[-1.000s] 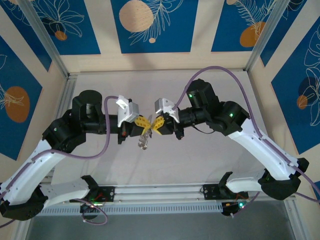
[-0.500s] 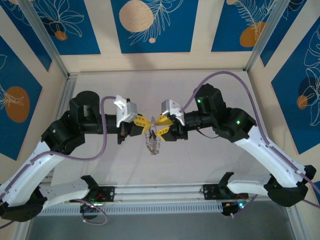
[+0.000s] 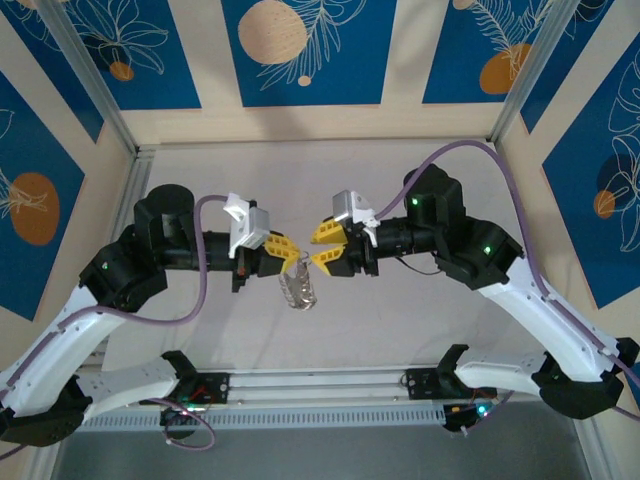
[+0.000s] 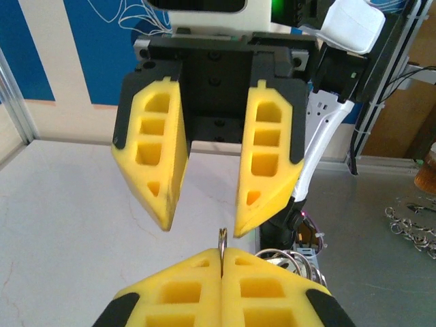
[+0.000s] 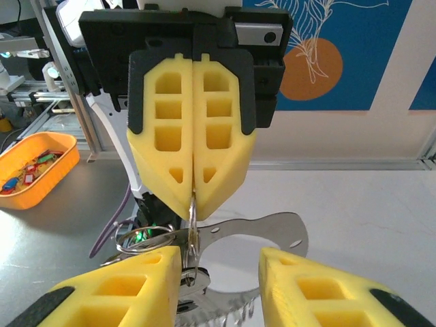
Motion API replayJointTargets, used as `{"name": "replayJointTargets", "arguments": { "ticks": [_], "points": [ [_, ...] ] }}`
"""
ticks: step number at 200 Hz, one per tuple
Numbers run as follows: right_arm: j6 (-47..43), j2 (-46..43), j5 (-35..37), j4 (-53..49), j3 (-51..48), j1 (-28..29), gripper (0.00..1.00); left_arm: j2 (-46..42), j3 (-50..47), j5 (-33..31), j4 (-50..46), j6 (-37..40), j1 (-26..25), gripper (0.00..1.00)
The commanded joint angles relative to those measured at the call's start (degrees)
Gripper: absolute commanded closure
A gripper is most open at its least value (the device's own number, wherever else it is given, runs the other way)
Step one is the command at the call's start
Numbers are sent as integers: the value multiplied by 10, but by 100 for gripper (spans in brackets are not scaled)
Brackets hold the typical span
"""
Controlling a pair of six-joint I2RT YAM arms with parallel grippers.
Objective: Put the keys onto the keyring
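Observation:
My left gripper (image 3: 290,252) (image 4: 222,253) is shut on a thin metal ring (image 4: 222,238) (image 5: 193,228), pinched edge-on at the fingertips. From that ring hangs the keyring (image 5: 272,228), a flat grey hoop with a toothed lower rim, seen from above as a silvery bunch (image 3: 298,288). A small dark oval piece (image 5: 195,276), seemingly the keys, dangles under the ring beside springy wire loops (image 5: 136,235) (image 4: 286,259). My right gripper (image 3: 322,247) (image 5: 219,255) faces the left one, open, its fingers either side of the hanging bunch without touching the ring.
Both grippers hover above the pale table (image 3: 400,320) near its middle. An orange tray (image 5: 27,170) of small bits stands off the table. Metal frame posts and blue-patterned panels close in the back and sides.
My right gripper has opened, let go of the ring and drawn back to the right. The bunch now hangs from the left gripper alone, a little lower and nearer.

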Motion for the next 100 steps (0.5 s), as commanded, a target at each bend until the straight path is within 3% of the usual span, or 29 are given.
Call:
{"name": "replayJointTargets", "arguments": {
  "ticks": [1,38,89,100],
  "points": [
    [12,10,-31,14,10,-3,67,-15,-6,19,36,-7,-1,100],
    [15,20,-49,10,9,-3,71,-18,-20,17,54,-13,-1,100],
    [8,25,-43,9,9,-3,100,-23,-45,11,95,-23,-1,100],
    [2,25,-26,4,13,-3,100,-26,-54,7,106,-27,0,100]
  ]
}}
